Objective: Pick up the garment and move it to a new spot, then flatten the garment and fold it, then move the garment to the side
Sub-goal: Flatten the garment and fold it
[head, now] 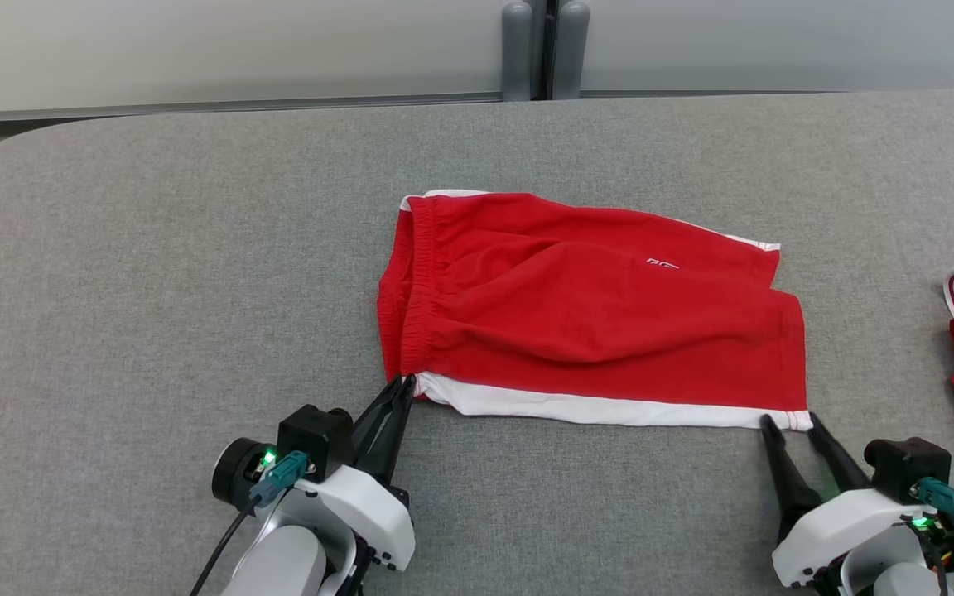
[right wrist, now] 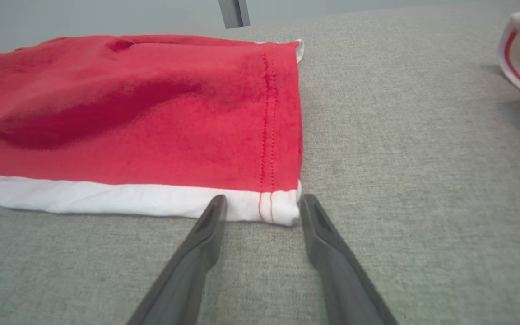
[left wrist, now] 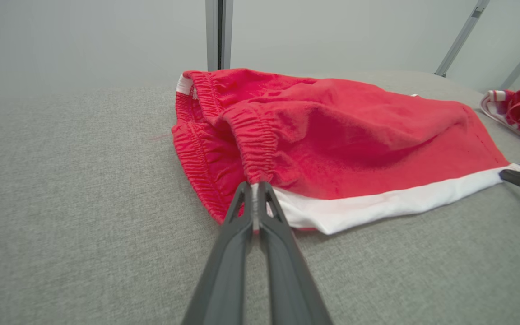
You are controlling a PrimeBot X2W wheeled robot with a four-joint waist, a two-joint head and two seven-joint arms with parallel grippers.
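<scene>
Red shorts (head: 593,314) centred on the desk (head: 154,290), one corner gripped
Head view: left tool (head: 402,386) and right tool (head: 789,422) sat at the near corners. Left wrist: fingers (left wrist: 237,216) clamped on the white band (left wrist: 377,207). Right wrist: fingers (right wrist: 206,230) apart, astride the hem corner (right wrist: 282,210); closing shallow, I judged, it could slip out.

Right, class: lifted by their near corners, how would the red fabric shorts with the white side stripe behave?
Probably floppy: the red fabric shorts lie in soft rumples, so would sag between the corners. Likely light too: the hem looks thin.
</scene>
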